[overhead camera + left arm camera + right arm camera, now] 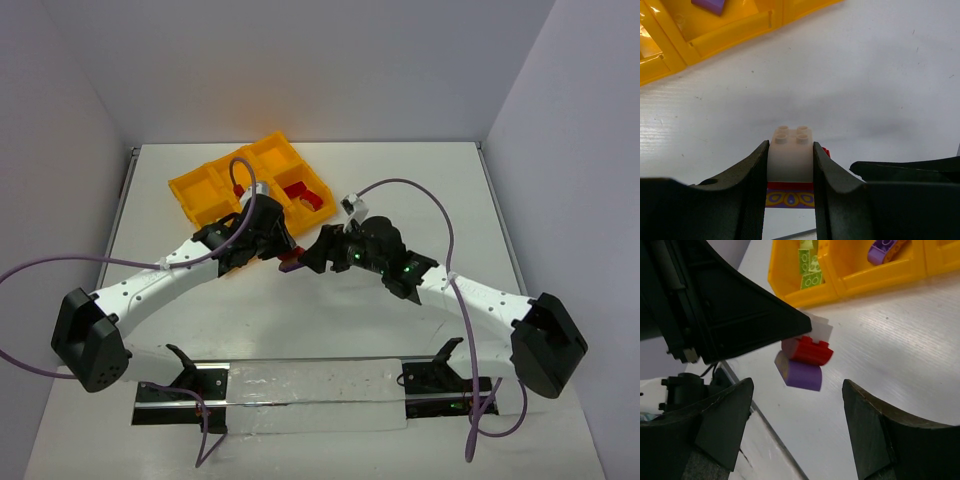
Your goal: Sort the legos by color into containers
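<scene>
One white-red-purple lego cluster (807, 352) is clamped by the left gripper (791, 149); the right gripper (797, 385) is held open nearby.

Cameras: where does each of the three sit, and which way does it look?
Top view: above and behind, looking down at the table and tray; both arms show.
Left wrist: looks along the left end effector, shut on a brick cluster.
Right wrist: looks past the open right end effector at that cluster.
Shared: both wrist views show the cluster and tray.

Lab cell: white-walled table (420, 190)
</scene>
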`<state>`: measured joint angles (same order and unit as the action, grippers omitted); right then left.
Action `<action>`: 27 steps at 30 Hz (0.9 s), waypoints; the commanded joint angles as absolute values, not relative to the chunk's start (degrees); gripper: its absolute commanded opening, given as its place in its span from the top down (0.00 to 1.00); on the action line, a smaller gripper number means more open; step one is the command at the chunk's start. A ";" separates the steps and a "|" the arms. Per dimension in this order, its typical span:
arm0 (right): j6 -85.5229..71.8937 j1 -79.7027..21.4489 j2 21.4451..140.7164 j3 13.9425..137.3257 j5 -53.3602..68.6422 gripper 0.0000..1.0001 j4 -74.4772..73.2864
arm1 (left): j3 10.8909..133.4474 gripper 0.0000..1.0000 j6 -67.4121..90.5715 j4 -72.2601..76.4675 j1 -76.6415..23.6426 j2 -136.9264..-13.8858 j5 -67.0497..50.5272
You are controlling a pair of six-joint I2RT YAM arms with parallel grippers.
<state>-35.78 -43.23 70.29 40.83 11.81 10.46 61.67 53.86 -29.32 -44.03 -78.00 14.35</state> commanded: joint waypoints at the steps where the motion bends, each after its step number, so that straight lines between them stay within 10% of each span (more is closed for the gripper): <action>1: -39.70 -44.37 72.44 44.96 10.49 0.24 14.31 | 61.02 1.00 55.53 -26.65 -43.68 -75.79 14.71; 27: -43.82 -44.86 81.02 47.34 12.15 0.36 19.26 | 61.87 1.00 55.55 -27.11 -43.59 -73.83 15.29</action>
